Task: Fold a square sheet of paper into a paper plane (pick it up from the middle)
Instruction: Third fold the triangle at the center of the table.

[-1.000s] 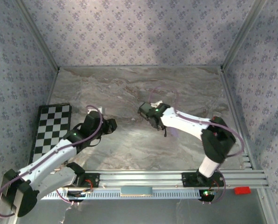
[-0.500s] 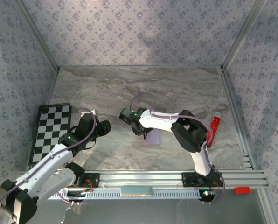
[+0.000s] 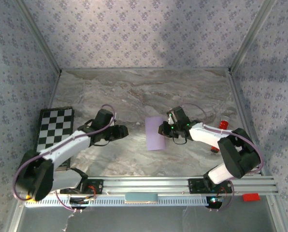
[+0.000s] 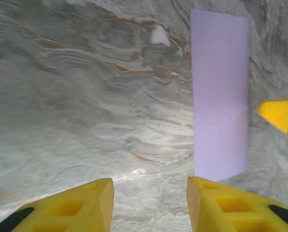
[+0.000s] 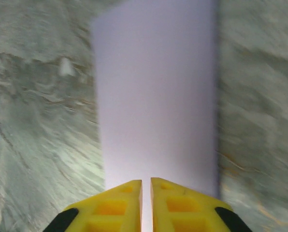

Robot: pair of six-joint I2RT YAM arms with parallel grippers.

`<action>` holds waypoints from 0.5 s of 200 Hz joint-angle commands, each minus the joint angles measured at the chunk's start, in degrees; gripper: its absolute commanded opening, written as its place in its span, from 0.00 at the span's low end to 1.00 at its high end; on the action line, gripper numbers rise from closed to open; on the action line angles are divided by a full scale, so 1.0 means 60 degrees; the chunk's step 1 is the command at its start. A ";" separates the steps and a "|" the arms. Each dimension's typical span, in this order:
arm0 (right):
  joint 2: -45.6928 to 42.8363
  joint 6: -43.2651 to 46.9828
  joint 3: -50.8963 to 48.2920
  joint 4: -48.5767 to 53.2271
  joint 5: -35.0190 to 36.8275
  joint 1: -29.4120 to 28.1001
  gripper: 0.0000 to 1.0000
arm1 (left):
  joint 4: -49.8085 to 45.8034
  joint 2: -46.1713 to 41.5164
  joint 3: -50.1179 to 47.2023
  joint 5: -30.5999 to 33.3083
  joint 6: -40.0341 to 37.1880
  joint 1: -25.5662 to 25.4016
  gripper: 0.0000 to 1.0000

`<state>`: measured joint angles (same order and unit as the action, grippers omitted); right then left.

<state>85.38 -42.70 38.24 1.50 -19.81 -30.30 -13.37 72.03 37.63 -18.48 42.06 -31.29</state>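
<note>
The paper (image 3: pixel 154 133) lies flat in the middle of the worktop (image 3: pixel 134 92), a narrow lilac rectangle. My right fingers (image 5: pixel 120 203) are drawn almost together with only a slit between them, tips at the paper's right long edge; I cannot tell whether they press on it. My left fingers (image 4: pixel 76 203) stand wide apart over bare worktop, near the paper's other side but not touching it, holding nothing. A chequered board (image 3: pixel 54 133) lies at the far left.
</note>
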 commanded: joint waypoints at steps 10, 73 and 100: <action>-0.0046 -0.0271 -0.0430 -0.1156 -0.1639 0.0481 0.09 | 0.1008 0.0985 0.0632 -0.1463 0.0115 -0.0121 0.43; 0.0857 -0.0233 -0.0856 -0.1459 -0.2027 0.0978 0.06 | 0.1322 0.2605 0.1426 -0.1956 0.0470 -0.0382 0.41; 0.1203 -0.0510 -0.1361 -0.2052 -0.2061 0.1037 0.06 | 0.1472 0.3027 0.1617 -0.2062 0.0631 -0.0493 0.40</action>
<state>90.80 -44.23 32.73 -7.81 -30.59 -24.45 -6.15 88.44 45.30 -28.56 44.60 -33.56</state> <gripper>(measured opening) 0.064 0.404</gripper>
